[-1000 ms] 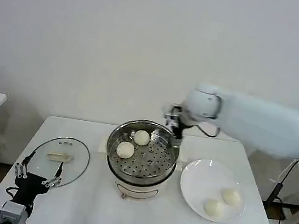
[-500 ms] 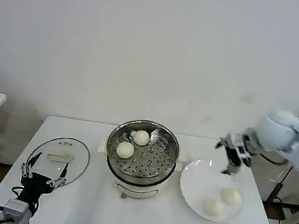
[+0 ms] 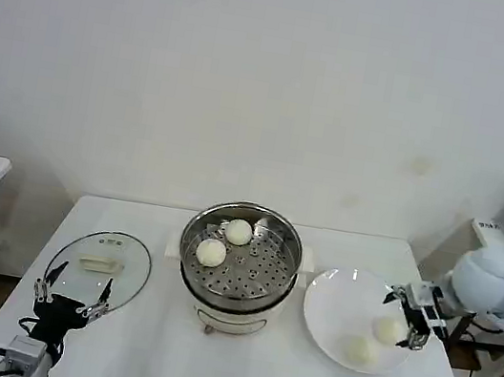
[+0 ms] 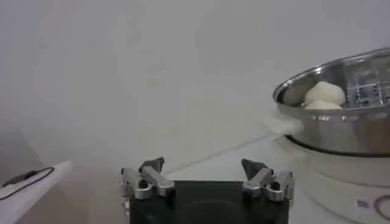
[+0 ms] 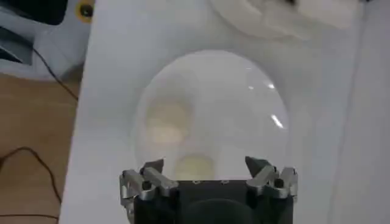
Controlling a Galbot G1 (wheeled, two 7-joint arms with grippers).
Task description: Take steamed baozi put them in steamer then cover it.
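Our right gripper (image 3: pixel 413 315) hangs spread and empty over the right rim of the white plate (image 3: pixel 329 303), beside the nearer of its two baozi (image 3: pixel 389 330); two more sit in the steamer (image 3: pixel 240 256) at the table's middle. We should centre over that bun and close gently. Our left gripper (image 3: pixel 67 298) waits spread at the table's front-left corner by the glass lid (image 3: pixel 99 265).

A white table (image 3: pixel 232 364) carries the steamer (image 3: pixel 239 266), a white plate (image 3: pixel 341 305) and a glass lid (image 3: pixel 99 269).
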